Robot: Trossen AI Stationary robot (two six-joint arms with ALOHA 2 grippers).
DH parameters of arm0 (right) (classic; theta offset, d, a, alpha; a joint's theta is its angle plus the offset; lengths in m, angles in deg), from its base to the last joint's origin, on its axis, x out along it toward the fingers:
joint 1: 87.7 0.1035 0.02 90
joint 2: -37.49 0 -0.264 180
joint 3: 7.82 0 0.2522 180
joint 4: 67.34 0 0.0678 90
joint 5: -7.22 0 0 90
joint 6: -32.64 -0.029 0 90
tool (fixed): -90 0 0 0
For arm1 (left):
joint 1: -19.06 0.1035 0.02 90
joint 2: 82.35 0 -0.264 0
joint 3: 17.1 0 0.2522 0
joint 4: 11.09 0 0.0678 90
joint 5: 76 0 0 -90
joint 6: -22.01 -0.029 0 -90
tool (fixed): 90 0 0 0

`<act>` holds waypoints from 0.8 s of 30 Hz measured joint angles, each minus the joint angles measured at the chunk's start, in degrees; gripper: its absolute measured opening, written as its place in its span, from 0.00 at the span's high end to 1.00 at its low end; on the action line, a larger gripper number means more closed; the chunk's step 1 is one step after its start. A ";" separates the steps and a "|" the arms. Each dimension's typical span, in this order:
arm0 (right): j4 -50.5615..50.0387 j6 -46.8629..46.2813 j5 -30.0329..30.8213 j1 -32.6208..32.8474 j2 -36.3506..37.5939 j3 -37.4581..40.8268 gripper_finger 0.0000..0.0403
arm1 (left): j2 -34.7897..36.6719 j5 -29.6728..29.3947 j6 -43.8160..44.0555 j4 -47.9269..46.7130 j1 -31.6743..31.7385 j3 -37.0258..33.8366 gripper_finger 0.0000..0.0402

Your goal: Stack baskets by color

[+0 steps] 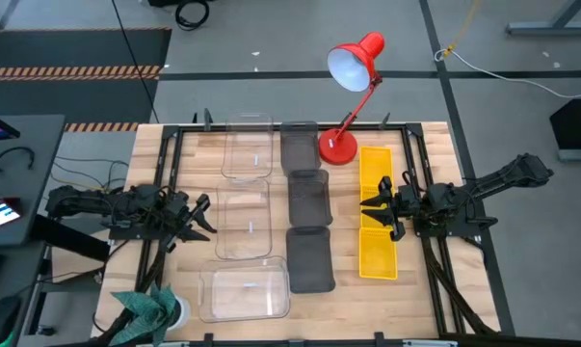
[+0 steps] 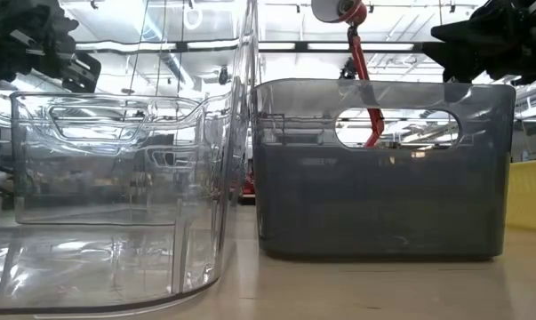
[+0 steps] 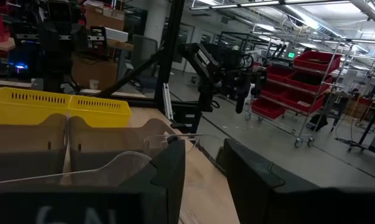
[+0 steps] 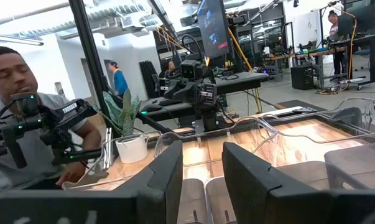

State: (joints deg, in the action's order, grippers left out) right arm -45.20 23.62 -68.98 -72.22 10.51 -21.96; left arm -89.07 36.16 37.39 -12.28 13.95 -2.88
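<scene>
Three clear baskets stand in a column from far to near on the wooden table, bottoms down. To their right is a column of three dark grey baskets, then a row of yellow baskets. In the low view the nearest clear basket and grey basket stand side by side. My left gripper hangs open in the air at the table's left side, pointing at the clear column. My right gripper hangs open above the yellow row, pointing left. Nothing lies between either pair of fingers.
A red desk lamp stands with its base at the far side, between the grey and yellow rows. A green potted plant sits at the near left corner. Black frame rails border the table. A person sits beyond the near side.
</scene>
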 joint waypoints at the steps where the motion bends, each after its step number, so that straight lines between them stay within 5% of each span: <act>1: 0.00 0.00 0.00 0.00 0.01 0.00 0.71 | 0.00 0.00 0.02 0.00 0.00 0.02 0.71; 18: 0.00 0.20 -0.02 0.00 0.01 0.00 0.71 | 0.00 0.00 0.00 0.00 0.00 0.00 0.71; 24: 0.02 10.54 0.07 -0.04 0.00 0.00 0.71 | 0.00 0.00 0.02 0.00 -0.02 0.02 0.71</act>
State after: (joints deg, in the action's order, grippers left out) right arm -45.18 34.16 -68.91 -72.26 10.51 -21.96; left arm -89.07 36.16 37.41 -12.28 13.93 -2.86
